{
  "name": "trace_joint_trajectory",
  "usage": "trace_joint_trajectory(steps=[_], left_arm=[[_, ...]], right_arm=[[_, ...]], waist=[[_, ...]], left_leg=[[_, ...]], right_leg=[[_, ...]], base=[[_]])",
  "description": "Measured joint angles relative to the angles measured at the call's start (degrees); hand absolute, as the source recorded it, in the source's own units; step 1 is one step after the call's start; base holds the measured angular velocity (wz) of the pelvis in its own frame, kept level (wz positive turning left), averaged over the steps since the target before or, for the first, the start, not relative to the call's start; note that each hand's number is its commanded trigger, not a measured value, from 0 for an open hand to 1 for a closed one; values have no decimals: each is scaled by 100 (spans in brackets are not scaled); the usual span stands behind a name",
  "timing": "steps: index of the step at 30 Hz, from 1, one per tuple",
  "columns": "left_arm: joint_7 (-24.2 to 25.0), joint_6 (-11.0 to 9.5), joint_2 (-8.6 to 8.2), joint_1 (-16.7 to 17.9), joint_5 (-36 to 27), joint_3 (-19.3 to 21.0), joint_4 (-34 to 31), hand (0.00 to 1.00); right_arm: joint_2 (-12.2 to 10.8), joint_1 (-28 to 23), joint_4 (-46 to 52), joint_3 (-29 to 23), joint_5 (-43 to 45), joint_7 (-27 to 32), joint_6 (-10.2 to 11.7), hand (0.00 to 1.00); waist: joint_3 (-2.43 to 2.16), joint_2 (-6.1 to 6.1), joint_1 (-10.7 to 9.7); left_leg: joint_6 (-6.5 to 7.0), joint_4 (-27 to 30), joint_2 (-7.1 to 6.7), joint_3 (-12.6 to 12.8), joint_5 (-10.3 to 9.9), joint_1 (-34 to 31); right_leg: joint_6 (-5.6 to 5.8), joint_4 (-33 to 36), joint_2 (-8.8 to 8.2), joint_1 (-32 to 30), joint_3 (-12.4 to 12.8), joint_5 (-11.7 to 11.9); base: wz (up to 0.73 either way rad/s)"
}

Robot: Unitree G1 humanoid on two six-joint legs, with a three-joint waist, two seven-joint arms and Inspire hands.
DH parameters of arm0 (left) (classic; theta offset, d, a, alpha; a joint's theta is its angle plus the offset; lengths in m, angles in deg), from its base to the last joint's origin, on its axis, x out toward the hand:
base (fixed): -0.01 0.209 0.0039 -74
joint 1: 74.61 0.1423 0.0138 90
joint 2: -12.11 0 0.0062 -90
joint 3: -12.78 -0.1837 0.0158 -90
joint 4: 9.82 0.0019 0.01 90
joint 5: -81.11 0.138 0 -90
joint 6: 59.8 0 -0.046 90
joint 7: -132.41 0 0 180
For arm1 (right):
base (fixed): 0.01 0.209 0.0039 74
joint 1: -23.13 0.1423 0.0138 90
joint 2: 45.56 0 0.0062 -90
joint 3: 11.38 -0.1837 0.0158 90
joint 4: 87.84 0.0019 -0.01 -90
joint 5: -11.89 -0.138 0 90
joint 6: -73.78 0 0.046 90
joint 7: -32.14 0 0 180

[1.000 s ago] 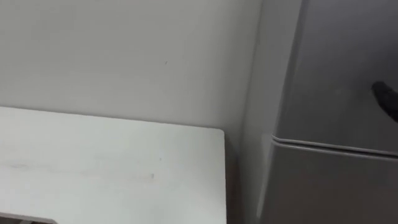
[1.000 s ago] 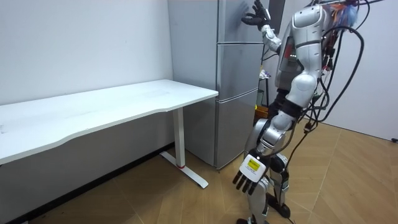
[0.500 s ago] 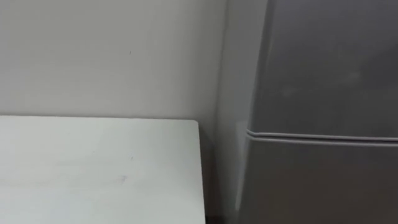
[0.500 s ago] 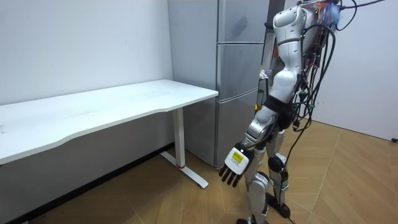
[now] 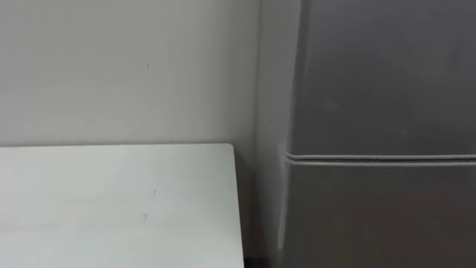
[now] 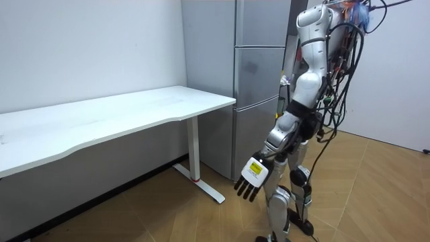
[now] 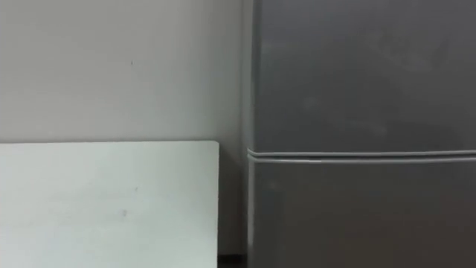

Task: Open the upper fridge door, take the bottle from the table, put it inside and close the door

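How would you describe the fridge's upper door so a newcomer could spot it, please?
Follow the white table along the wall to its end, where a grey fridge stands. The upper door is its topmost panel, shut, above the highest horizontal seam; the other doors sit below.

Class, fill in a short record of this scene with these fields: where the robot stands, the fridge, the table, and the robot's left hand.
Robot's place: standing on the wooden floor, close in front of the fridge and facing it
Fridge: grey; upper door and lower door both shut
Table: white table, its end beside the fridge with a dark gap between them
Left hand: the left hand hangs low by the legs, fingers straight, holding nothing
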Motion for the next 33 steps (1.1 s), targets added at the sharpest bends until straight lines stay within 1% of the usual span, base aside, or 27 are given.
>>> trace_joint_trajectory(steps=[1, 2, 3, 4, 5, 6, 7, 8, 9, 10, 13, 17, 20, 21, 22, 23, 25, 27, 28, 32, 33], left_arm=[[-37, 1, -33, 12, 2, 13, -35, 0], [-53, 0, -48, 21, 0, 12, -49, 0], [-68, 0, -64, 13, -12, 12, -50, 0], [-86, 0, -101, 4, -21, 13, -49, 0], [-108, 0, -129, -4, -36, 4, -48, 0], [-141, -1, -176, -10, -108, -13, -47, 0], [-159, -2, -181, -9, -187, -87, -48, 0], [-169, -2, -181, 0, -257, -129, -48, 0], [-175, -2, -179, 13, -317, -189, -48, 0], [-178, -2, -176, 18, -330, -224, -48, 0], [-189, -7, -178, 22, -349, -229, -48, 0], [-190, -27, -180, 19, -346, -227, -27, 0], [-229, -52, -183, 19, -400, -230, 90, 0], [-282, -52, -184, 37, -548, -254, 90, 0], [-318, -54, -184, 49, -718, -311, 92, 0], [-342, -57, -188, 53, -788, -350, 101, 0], [-394, -140, -213, 23, -917, -479, 248, 0], [-400, -192, -215, 26, -953, -501, 341, 0], [-407, -197, -219, 27, -951, -507, 375, 0], [-434, -183, -246, 9, -940, -562, 529, 0], [-434, -179, -261, 5, -927, -559, 529, 0]], right_arm=[[-130, -55, -30, 13, -31, 21, 7, 0], [-203, -104, -68, 48, -20, 37, 40, 0], [-331, -180, -267, 161, -6, 58, 116, 0], [-490, -193, -443, 227, -6, 102, 119, 0], [-562, -218, -508, 271, -9, 120, 119, 0], [-619, -280, -695, 456, -28, 114, 120, 0], [-662, -346, -883, 634, -93, 94, 124, 0], [-695, -357, -974, 687, -147, 85, 121, 0], [-756, -374, -1162, 771, -248, 81, 124, 0], [-816, -381, -1365, 816, -428, 67, 118, 0], [-902, -378, -1932, 929, -601, 25, 118, 0], [-1022, -404, -2292, 1103, -566, -129, 118, 0], [-1037, -381, -2800, 1248, -441, -307, 113, 0], [-1039, -397, -2974, 1321, -435, -378, 110, 0], [-1035, -398, -3160, 1451, -425, -431, 111, 0], [-1037, -400, -3244, 1506, -421, -482, 111, 0], [-1038, -383, -3684, 1744, -311, -722, 109, 0], [-1038, -380, -4001, 1934, -182, -950, 82, 0], [-1041, -387, -4131, 2013, -61, -1107, 24, 0], [-1048, -362, -4459, 2360, 225, -1577, -88, 0], [-1065, -364, -4534, 2418, 419, -1784, -135, 0]], waist=[[-2, 12, 5], [-3, 13, 4], [-4, 10, 6], [-4, 11, 13], [1, 30, 18], [-7, 35, 17], [-5, 63, 8], [-9, 71, 2], [-23, 100, -17], [-22, 121, -25], [-22, 150, -11], [-17, 173, 0], [-13, 184, -6], [-1, 201, 4], [-8, 184, 8], [-5, 188, 4], [5, 205, 13], [8, 211, 20], [13, 224, 31], [6, 243, 42], [9, 254, 56]], left_leg=[[0, -19, -2, 17, 0, 2], [1, -15, -4, 18, -1, 10], [3, -2, -6, 18, -3, 25], [4, 12, -6, 20, -11, 36], [6, 17, -7, 26, -15, 34], [9, 16, -15, 36, -17, 27], [10, 17, -21, 36, -16, 9], [11, 17, -23, 36, -17, 4], [16, 23, -27, 36, -19, -5], [17, 23, -29, 36, -20, -5], [16, 2, -30, 37, -19, 32], [15, -20, -32, 65, -19, 81], [8, -59, -35, 104, -26, 165], [7, -93, -40, 108, -30, 217], [7, -95, -41, 108, -31, 225], [7, -95, -41, 108, -31, 227], [7, -88, -44, 108, -31, 255], [7, -88, -47, 95, -31, 275], [6, -87, -47, 91, -31, 268], [0, -60, -42, 79, -43, 234], [-1, -25, -38, 67, -62, 216]], right_leg=[[0, -9, 2, 15, 30, -1], [0, -16, 2, 30, 41, -1], [3, -20, 1, 56, 59, -4], [4, -21, 0, 63, 53, -8], [6, -21, -1, 57, 53, -11], [8, -8, -10, 33, 60, -15], [11, -6, -18, 10, 61, -19], [14, -8, -19, 6, 62, -21], [15, -13, -20, 8, 63, -21], [17, -12, -20, 10, 64, -23], [18, -18, -20, 8, 65, -25], [17, -16, -22, 22, 95, -25], [28, -26, -22, 103, 137, -39], [29, -12, -28, 129, 146, -61], [30, -15, -28, 140, 149, -72], [31, -15, -28, 142, 150, -72], [31, -18, -29, 179, 149, -72], [35, -24, -29, 204, 140, -77], [35, -24, -29, 194, 139, -78], [34, -74, -24, 187, 118, -86], [34, -78, -20, 187, 112, -86]], base=[[-9], [-3], [0], [0], [-4], [-4], [0], [0], [0], [0], [0], [-4], [-7], [0], [0], [0], [0], [0], [0], [2], [0]])
